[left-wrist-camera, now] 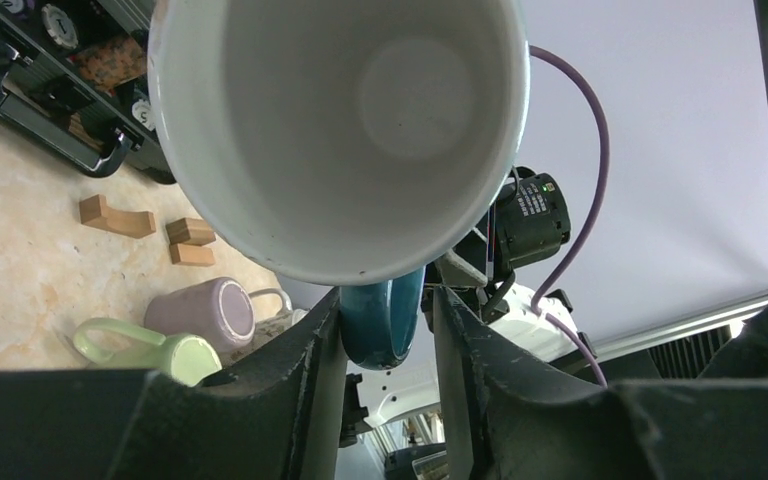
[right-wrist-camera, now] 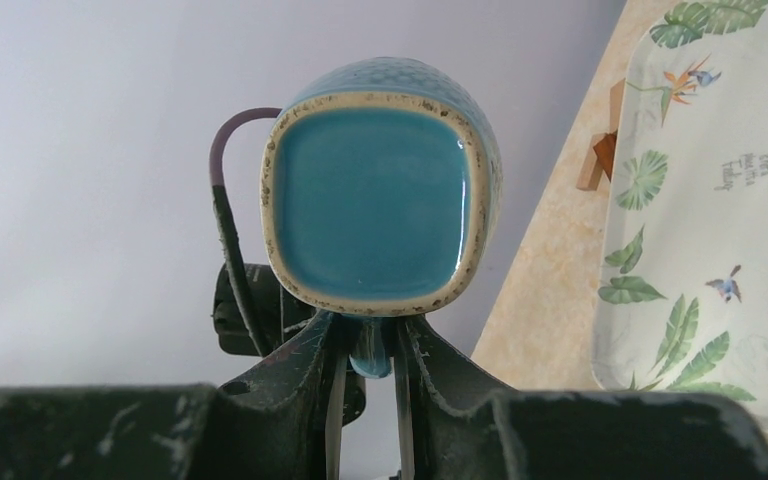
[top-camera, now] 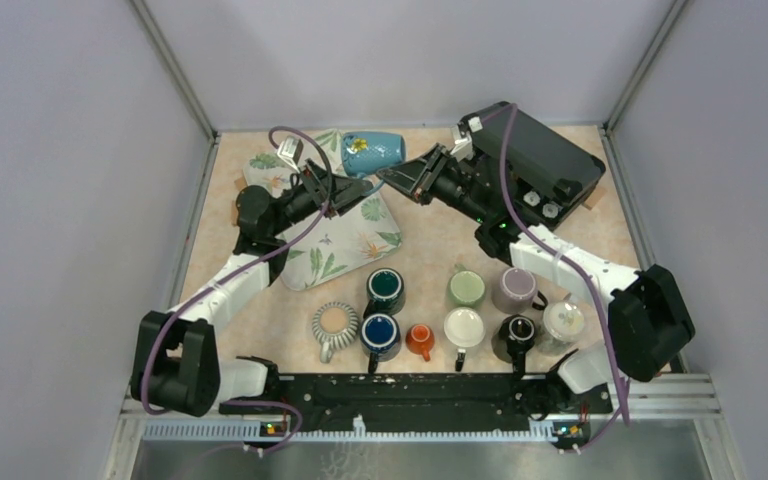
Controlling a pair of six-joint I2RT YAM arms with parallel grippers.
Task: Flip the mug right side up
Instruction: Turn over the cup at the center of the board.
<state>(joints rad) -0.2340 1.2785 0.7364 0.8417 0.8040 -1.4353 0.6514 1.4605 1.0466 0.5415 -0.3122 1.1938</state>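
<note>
While the blue mug is held sideways in the air above the far end of the table, its handle is pinched by the right gripper and flanked by the left gripper, whose hold cannot be told. A handover is judged under way, and a firm left grip is called for next. The beige tabletop is enclosed by grey walls.

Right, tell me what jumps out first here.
A blue mug hangs sideways in mid-air at the far end of the table, right jaws pinching its handle, left jaws flanking it. Nearer, a cluster of mugs sits beside a leaf-print tray.
</note>
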